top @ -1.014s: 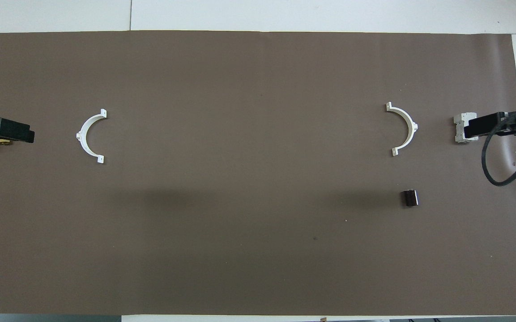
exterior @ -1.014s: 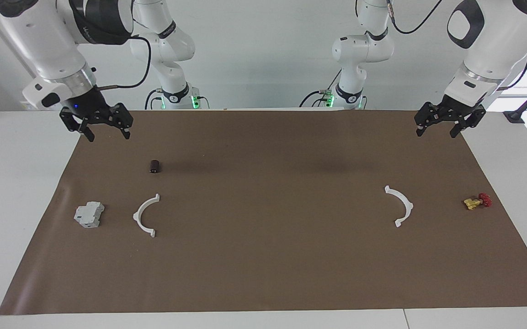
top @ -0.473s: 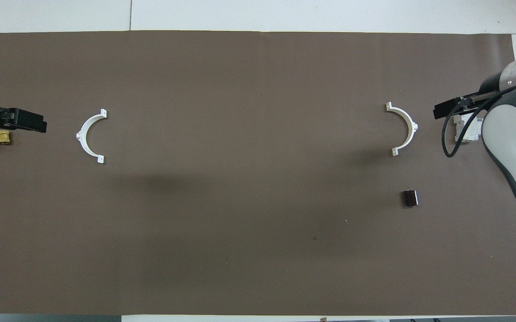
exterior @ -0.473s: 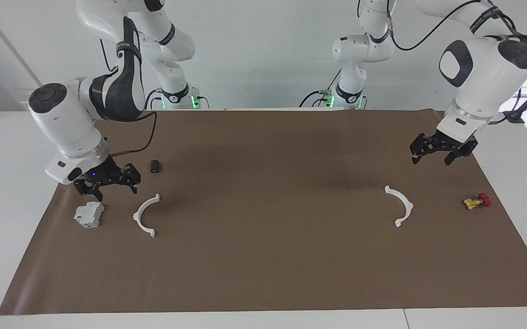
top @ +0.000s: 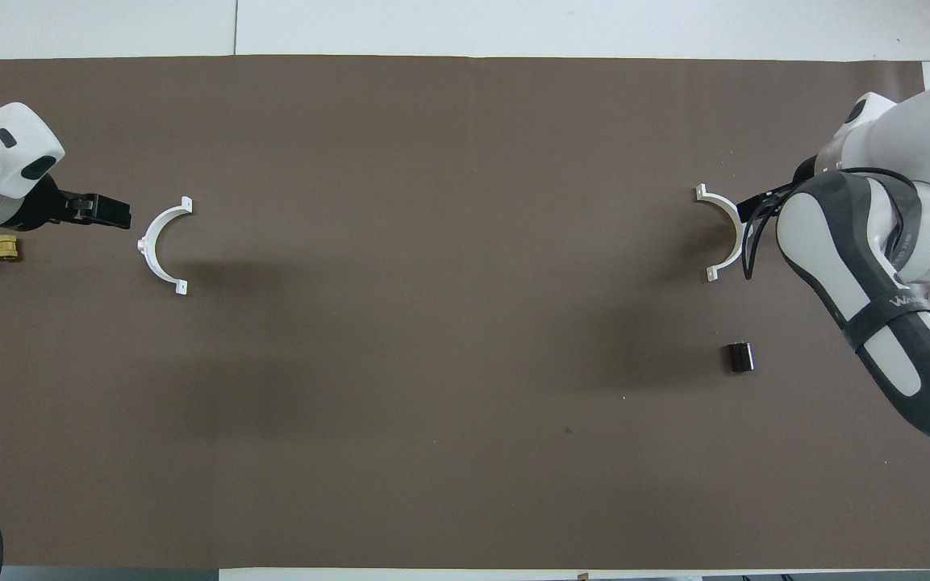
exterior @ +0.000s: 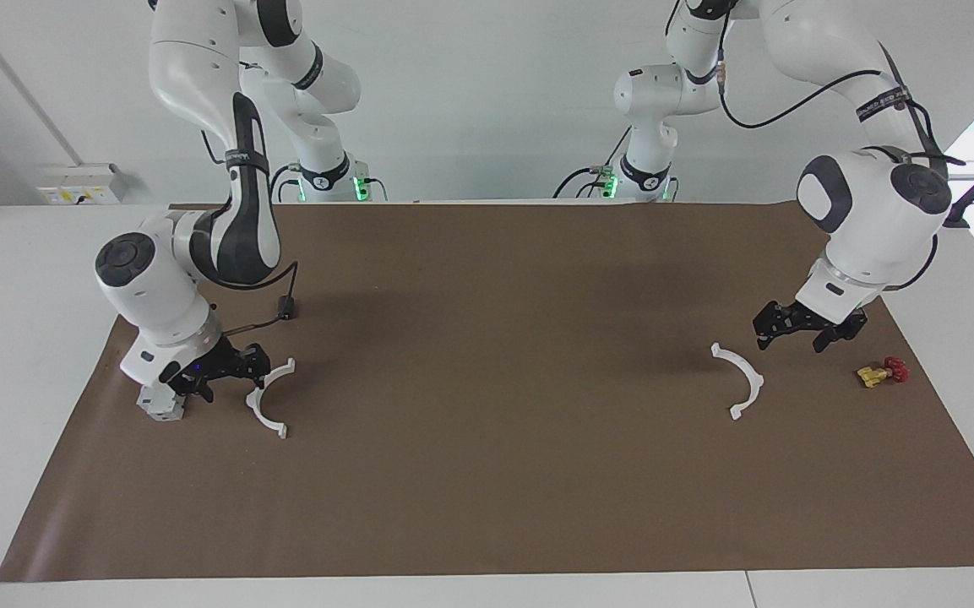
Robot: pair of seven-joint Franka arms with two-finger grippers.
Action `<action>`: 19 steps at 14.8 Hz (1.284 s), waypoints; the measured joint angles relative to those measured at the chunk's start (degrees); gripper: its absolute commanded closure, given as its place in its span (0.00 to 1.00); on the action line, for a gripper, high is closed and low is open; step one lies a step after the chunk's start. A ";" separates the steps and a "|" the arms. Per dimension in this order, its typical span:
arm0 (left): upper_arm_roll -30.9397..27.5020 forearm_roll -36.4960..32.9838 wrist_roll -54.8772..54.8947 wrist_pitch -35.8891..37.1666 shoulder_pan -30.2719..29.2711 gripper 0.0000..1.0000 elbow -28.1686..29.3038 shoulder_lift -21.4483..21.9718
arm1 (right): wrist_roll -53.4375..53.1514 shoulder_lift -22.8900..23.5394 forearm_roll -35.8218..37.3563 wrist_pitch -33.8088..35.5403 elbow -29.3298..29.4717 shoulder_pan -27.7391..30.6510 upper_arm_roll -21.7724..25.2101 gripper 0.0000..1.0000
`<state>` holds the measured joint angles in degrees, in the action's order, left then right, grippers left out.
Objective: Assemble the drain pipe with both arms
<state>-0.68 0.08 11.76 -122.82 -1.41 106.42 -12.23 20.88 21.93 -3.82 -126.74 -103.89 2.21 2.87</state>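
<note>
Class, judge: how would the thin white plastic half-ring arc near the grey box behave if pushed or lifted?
The thin white plastic half-ring arc lies flat, so it probably slides rather than rolls. Its slim band looks light, perhaps slightly springy.

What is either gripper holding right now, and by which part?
Nothing is held. The right gripper and left gripper, both open, are each near a white half-ring; both arcs lie on the mat.

Two white half-ring arcs (exterior: 269, 399) (exterior: 741, 380) on a plain dark brown mat (exterior: 487, 473), over a white table (exterior: 13, 338). White arms with dark grey panels and black cables, ending in black grippers (exterior: 222, 376) (exterior: 797, 333). Grey blocky box (exterior: 159, 404); small dark brown cylinder (top: 739, 357); brass-yellow valve (exterior: 880, 372) with red handwheel.
</note>
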 measured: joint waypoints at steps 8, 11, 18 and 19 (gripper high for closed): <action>0.20 0.00 -1.65 -10.12 -0.17 0.01 1.88 -7.30 | 0.08 1.10 -0.90 -3.39 -2.15 0.24 -0.02 0.41; 0.18 0.00 -2.66 -11.27 -0.23 0.01 1.89 -9.33 | 0.15 2.27 -0.91 -5.14 -2.39 0.24 -0.02 0.42; 0.20 0.00 -2.93 -9.01 -0.30 0.01 1.94 -9.45 | 0.20 2.56 -0.92 -5.26 -2.39 0.22 -0.10 0.74; 0.23 0.00 -2.94 -8.84 -0.29 0.01 2.00 -9.45 | 0.20 2.56 -0.92 -5.26 -2.39 0.20 -0.11 0.84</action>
<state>-0.45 0.08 8.82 -131.66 -1.70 108.41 -21.68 21.07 24.48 -4.74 -132.00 -106.28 2.41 2.76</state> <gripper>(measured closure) 0.009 0.564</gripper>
